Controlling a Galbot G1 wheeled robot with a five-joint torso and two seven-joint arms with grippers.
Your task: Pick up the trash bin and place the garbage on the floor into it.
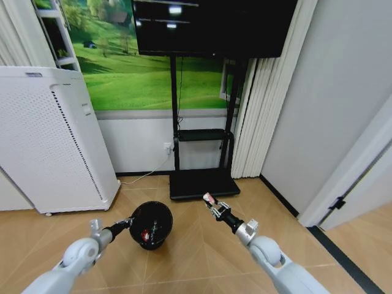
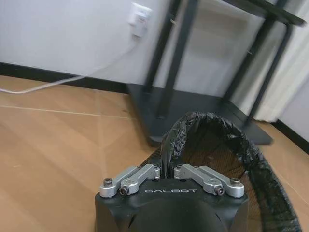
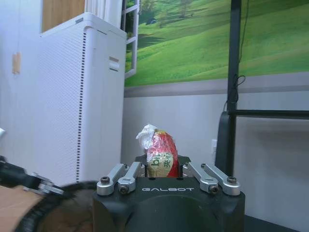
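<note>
The black round trash bin (image 1: 151, 225) hangs just above the floor in the head view, tipped toward me, with a red-and-white packet (image 1: 146, 234) lying inside. My left gripper (image 1: 129, 222) is shut on its near-left rim; the left wrist view shows the fingers clamped over the bin's liner edge (image 2: 169, 145). My right gripper (image 1: 209, 201) is to the right of the bin and a little higher, shut on a red-and-white packet (image 3: 161, 155) that stands up between its fingers. The bin's rim (image 3: 53, 200) shows low in the right wrist view.
A tall white perforated appliance (image 1: 52, 138) stands at the left. A black TV stand base (image 1: 202, 182) sits against the back wall just beyond the bin, with a white cable (image 2: 58, 83) running to a wall socket (image 2: 139, 18). Curtains and a grey wall close the right.
</note>
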